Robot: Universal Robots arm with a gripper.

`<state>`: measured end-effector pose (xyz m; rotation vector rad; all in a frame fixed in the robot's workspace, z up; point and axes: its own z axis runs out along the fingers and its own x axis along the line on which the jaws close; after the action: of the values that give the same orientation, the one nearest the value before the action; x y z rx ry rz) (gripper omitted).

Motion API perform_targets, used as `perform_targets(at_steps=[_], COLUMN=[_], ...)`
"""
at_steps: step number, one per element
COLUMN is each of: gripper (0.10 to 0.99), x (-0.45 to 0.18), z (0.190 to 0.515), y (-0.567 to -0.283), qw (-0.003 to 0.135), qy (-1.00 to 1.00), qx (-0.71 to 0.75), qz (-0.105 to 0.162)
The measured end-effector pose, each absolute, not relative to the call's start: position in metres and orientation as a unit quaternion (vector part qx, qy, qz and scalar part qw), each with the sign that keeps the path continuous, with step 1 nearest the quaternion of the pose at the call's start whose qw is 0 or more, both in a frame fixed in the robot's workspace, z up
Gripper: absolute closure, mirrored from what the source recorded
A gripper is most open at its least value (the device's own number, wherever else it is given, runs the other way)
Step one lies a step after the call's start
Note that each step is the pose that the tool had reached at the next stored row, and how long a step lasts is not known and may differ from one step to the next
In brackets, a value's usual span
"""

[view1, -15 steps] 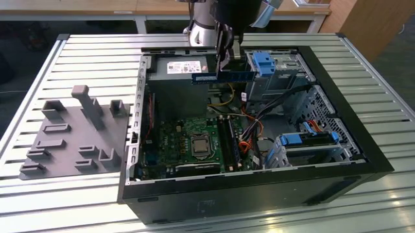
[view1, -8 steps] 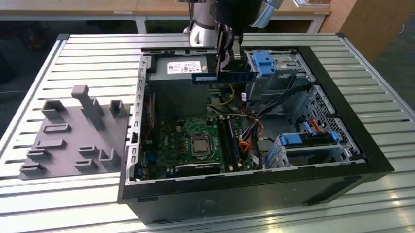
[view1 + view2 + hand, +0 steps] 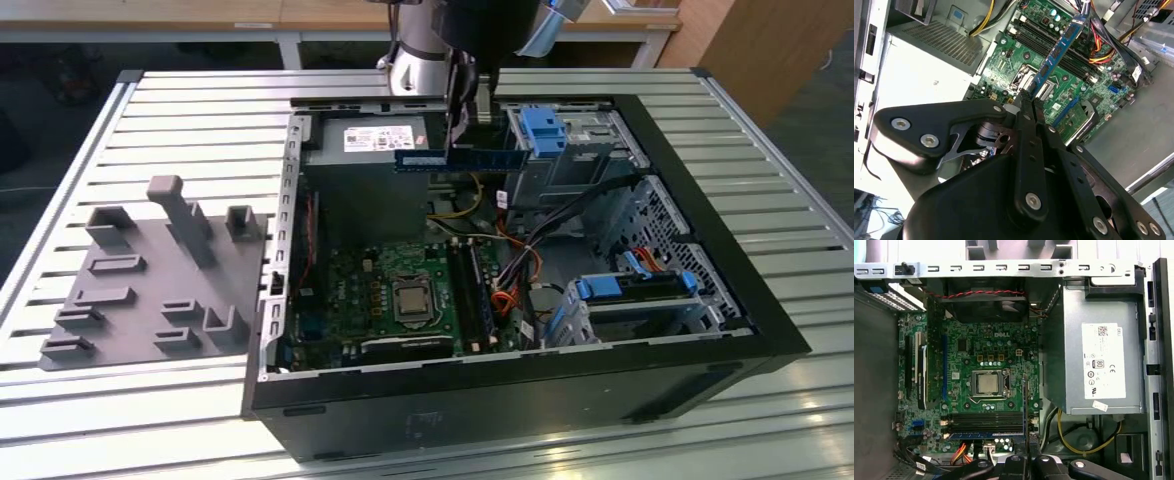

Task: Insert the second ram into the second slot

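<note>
The second ram is a thin blue stick held level above the open computer case, over its far end near the power supply. My gripper is shut near the middle of it from above. In the second wrist view the black fingers pinch the ram, which reaches out over the green motherboard. In the first wrist view the ram appears edge-on beside the dark memory slots. Those slots lie well below and nearer than the ram in the exterior view. I cannot tell which slot is the second.
The black case lies open on a slatted metal table. A grey fixture plate sits at the exterior view's left. Inside are the power supply, the processor socket, loose cables and blue drive-bay clips.
</note>
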<state>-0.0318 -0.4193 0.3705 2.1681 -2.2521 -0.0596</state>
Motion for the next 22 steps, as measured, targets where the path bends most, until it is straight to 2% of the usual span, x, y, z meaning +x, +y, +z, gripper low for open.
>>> perform_targets(at_steps=[22], gripper=[0.953], x=[-0.0318], z=[0.3700], y=[-0.4262], qw=[0.007], qy=[-0.741], qx=[0.672], qz=[-0.019])
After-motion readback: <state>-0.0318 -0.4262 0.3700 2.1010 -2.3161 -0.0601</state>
